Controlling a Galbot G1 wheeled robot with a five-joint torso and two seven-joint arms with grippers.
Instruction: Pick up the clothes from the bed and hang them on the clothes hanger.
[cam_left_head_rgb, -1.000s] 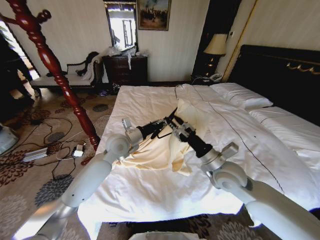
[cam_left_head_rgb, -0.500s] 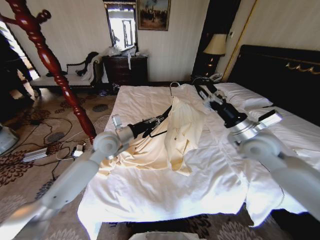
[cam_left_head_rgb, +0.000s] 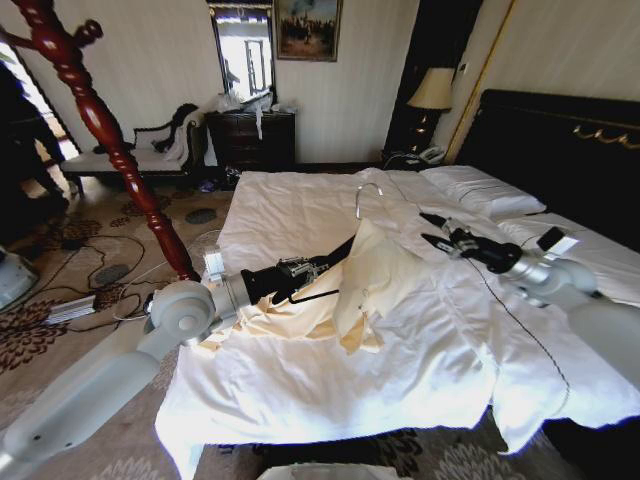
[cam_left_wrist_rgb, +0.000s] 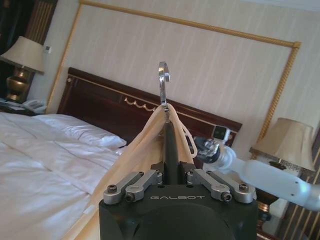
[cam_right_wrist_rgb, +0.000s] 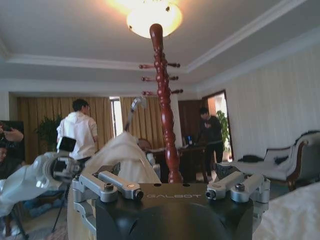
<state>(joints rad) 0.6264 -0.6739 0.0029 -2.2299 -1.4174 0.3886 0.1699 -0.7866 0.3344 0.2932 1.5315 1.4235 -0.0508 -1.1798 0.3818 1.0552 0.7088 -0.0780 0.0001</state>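
Note:
The clothes (cam_left_head_rgb: 375, 275), a pale cream garment, hang draped over the clothes hanger (cam_left_head_rgb: 338, 253), whose silver hook (cam_left_head_rgb: 368, 194) points up above the bed (cam_left_head_rgb: 290, 205). My left gripper (cam_left_head_rgb: 322, 264) is shut on the hanger's black arm from the left. The left wrist view shows the same hold: left gripper (cam_left_wrist_rgb: 171, 175), clothes hanger (cam_left_wrist_rgb: 170, 145), hook (cam_left_wrist_rgb: 163, 82), clothes (cam_left_wrist_rgb: 142, 147). My right gripper (cam_left_head_rgb: 432, 230) is open and hovers over the sheets to the right of the clothes, apart from them. Its open fingers (cam_right_wrist_rgb: 125, 186) point past the clothes (cam_right_wrist_rgb: 125, 155).
A red turned-wood coat stand (cam_left_head_rgb: 105, 135) rises left of the bed, with cables and a power strip (cam_left_head_rgb: 75, 305) on the carpet by it. Pillows (cam_left_head_rgb: 485, 192) and a black headboard (cam_left_head_rgb: 560, 140) lie at the right. A dresser (cam_left_head_rgb: 250, 140) stands at the back.
My right gripper has let go of the garment, lifted away and come down to the right over the sheets. The left arm drew back slightly and the hanger hook now sits a little lower in the head view.

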